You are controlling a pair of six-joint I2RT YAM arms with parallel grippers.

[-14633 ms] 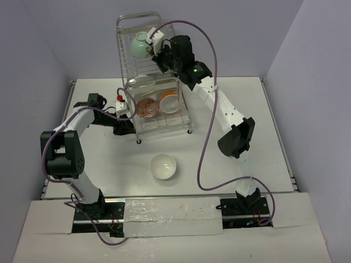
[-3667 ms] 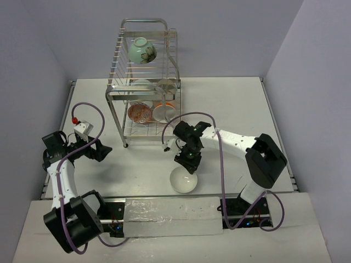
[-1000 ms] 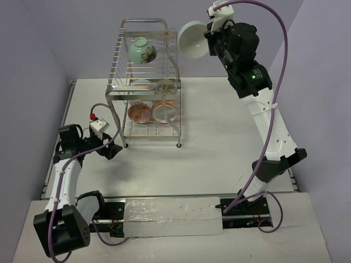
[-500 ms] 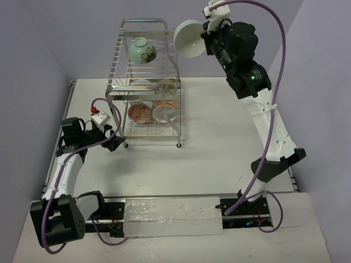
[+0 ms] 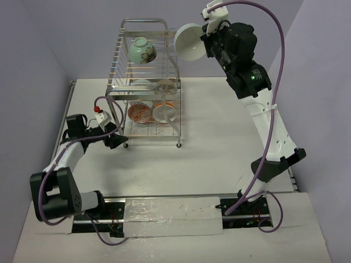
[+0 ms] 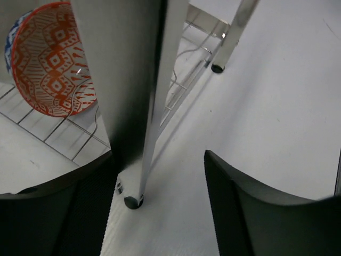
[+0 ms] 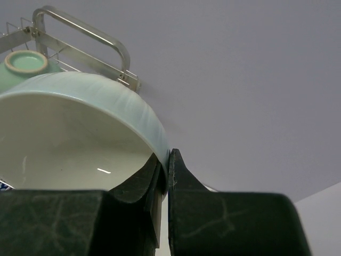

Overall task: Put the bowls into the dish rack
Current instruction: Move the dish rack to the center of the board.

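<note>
Bowl (image 5: 188, 41) pinched in R hand (image 5: 205, 43), beside dish rack (image 5: 143, 21)

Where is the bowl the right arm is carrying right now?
Top view: the pale bowl is gripped by its rim in the right gripper, held high beside the upper right corner of the dish rack, right of the mint green bowl.

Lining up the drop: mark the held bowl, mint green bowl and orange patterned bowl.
held bowl (image 5: 189, 41), top view, its middle.
mint green bowl (image 5: 141, 51), top view, flowered side wall.
orange patterned bowl (image 6: 50, 58), left wrist view, patterned surface.
</note>
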